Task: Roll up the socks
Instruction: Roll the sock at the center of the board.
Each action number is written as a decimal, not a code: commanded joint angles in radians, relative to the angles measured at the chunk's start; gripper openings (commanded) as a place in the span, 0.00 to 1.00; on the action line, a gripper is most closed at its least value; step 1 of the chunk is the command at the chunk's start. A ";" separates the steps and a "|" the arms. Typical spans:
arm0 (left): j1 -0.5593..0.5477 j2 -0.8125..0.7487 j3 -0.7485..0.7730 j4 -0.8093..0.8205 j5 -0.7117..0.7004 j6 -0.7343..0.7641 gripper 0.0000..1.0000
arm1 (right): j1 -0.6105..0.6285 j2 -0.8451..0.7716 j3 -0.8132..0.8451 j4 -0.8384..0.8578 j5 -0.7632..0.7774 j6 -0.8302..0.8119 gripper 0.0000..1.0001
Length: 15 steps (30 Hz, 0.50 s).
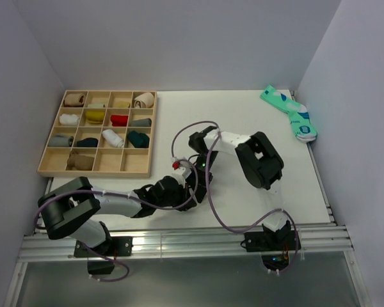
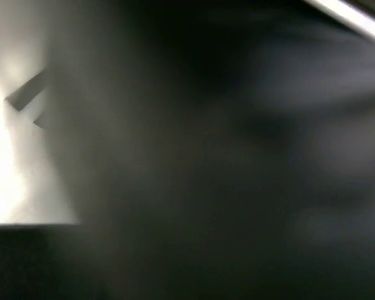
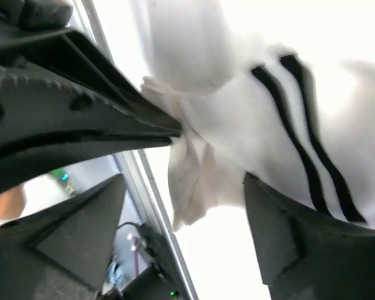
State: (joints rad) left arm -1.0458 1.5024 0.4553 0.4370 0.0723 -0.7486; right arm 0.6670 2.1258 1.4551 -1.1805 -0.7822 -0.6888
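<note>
Pinching a bunched fold of the white sock (image 3: 250, 125), the one with two dark cuff stripes, the left pincer (image 3: 169, 127) is clenching tight, its dark jaws meeting at a point on the cloth. The right pincer (image 3: 184, 187) is standing released, its fingers spread wide on either side of the sock and pressing nothing, as its own wrist camera is showing. Both arms are meeting over the worktop (image 1: 294, 185) just right of the wooden tray (image 1: 51, 167), off its near right corner, and their bodies are hiding the sock from the overhead camera. The left wrist camera is giving only dark blur, so nothing can be read from it.

The arrangement is looking like a change of hold. One pincer is pinning the loose fabric so it is not springing open, while the other is standing free to take a fresh grip. The roll is appearing unfinished, with cloth bunching slack beside the pinch.

Rolled socks (image 1: 118, 119) are sitting in most of the tray's compartments, one to a cell, which is suggesting where a finished roll is heading, and room is showing in its near row. The teal pair (image 1: 289, 112) is lying flat and unrolled well to the right of the tray, level with its far row, apart from both arms and apparently waiting its turn.
</note>
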 commanded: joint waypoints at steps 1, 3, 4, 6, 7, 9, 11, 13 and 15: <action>-0.008 0.028 0.046 -0.130 -0.014 -0.069 0.00 | -0.013 -0.104 -0.024 0.160 0.101 0.027 0.87; -0.008 0.030 0.056 -0.142 -0.011 -0.089 0.00 | -0.035 -0.147 -0.036 0.189 0.116 0.057 0.87; -0.008 0.030 0.057 -0.153 -0.012 -0.103 0.00 | -0.044 -0.159 -0.044 0.196 0.121 0.066 0.87; -0.008 0.032 0.068 -0.167 -0.012 -0.118 0.00 | -0.075 -0.182 -0.051 0.208 0.132 0.081 0.84; -0.008 0.032 0.071 -0.175 -0.008 -0.126 0.00 | -0.084 -0.210 -0.067 0.216 0.132 0.087 0.84; -0.008 0.036 0.086 -0.185 0.000 -0.136 0.00 | -0.116 -0.234 -0.084 0.240 0.147 0.109 0.82; -0.008 0.044 0.100 -0.201 -0.002 -0.146 0.00 | -0.136 -0.263 -0.105 0.258 0.162 0.138 0.78; -0.008 0.053 0.111 -0.213 0.004 -0.147 0.00 | -0.167 -0.286 -0.120 0.274 0.175 0.152 0.70; -0.008 0.067 0.117 -0.224 0.001 -0.152 0.00 | -0.185 -0.303 -0.127 0.286 0.182 0.158 0.62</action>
State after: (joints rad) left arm -1.0477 1.5417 0.5476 0.3046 0.0513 -0.8864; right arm 0.5125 1.9095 1.3323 -0.9668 -0.6041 -0.5732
